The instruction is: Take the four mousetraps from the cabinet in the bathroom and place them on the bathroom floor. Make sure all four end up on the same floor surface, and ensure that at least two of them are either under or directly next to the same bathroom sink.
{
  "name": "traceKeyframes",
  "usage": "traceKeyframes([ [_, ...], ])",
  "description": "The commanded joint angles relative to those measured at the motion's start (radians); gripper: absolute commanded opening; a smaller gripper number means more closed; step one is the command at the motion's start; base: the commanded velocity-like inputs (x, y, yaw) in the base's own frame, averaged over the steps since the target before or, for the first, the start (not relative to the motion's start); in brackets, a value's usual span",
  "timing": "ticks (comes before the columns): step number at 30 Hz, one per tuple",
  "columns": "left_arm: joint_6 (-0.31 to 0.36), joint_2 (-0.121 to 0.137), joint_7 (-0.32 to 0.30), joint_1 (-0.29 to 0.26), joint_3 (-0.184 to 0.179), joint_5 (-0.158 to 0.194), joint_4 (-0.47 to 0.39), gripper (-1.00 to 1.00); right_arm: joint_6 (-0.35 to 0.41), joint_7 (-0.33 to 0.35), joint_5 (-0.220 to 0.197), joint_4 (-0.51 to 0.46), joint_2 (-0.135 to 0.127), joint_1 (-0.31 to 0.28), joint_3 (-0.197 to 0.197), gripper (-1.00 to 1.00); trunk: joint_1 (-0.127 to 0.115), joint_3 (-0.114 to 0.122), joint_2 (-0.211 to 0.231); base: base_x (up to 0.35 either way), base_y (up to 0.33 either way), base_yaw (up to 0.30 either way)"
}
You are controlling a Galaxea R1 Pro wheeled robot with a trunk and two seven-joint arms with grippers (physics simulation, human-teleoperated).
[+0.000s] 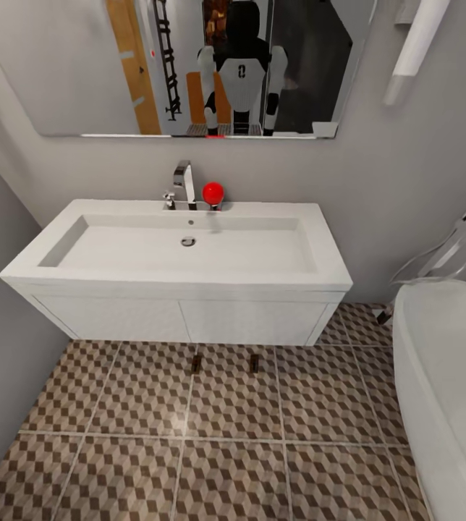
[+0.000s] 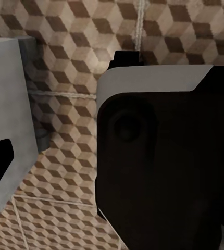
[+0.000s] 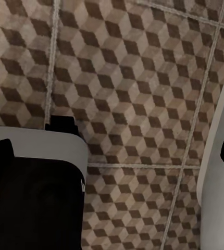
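Mousetraps lie by the sink; fetch the remaining ones next, though I cannot tell either hand's state.

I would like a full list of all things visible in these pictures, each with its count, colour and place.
sink: one, white, on the wall at centre, over flat front panels
tap: one, chrome, at the sink's back edge
red ball: one, red, beside the tap
mirror: one, on the wall above the sink, reflecting the robot
mousetraps: two, dark brown, on the floor just in front of the sink, apart from each other
bathroom floor: brown, beige and cream cube-pattern tiles
bathtub: one, white, at the right
wall lamp: one, white, upper right
robot's parts: dark and white housing in both wrist views; pincer state cannot be told
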Motion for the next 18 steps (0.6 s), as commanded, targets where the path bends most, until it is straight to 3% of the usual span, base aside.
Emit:
traceKeyframes([
  [1,0.002,0.000,0.006,0.000,-0.008,0.006,-0.002,1.00,-0.003,-0.003,-0.005,0.001,0.000,-0.001,0.007,1.00,-0.004,0.004,0.007,0.000,0.000,0.000],
  [12,0.002,0.001,0.008,0.000,-0.008,0.006,-0.002,1.00,-0.003,-0.003,-0.005,0.002,0.002,0.000,0.007,1.00,-0.046,0.057,0.084,0.000,0.000,0.000],
  [18,0.002,0.001,0.008,0.000,-0.008,0.006,-0.001,1.00,-0.003,-0.003,-0.005,0.002,0.002,0.001,0.008,1.00,-0.046,0.066,0.084,0.000,0.000,-0.005],
])
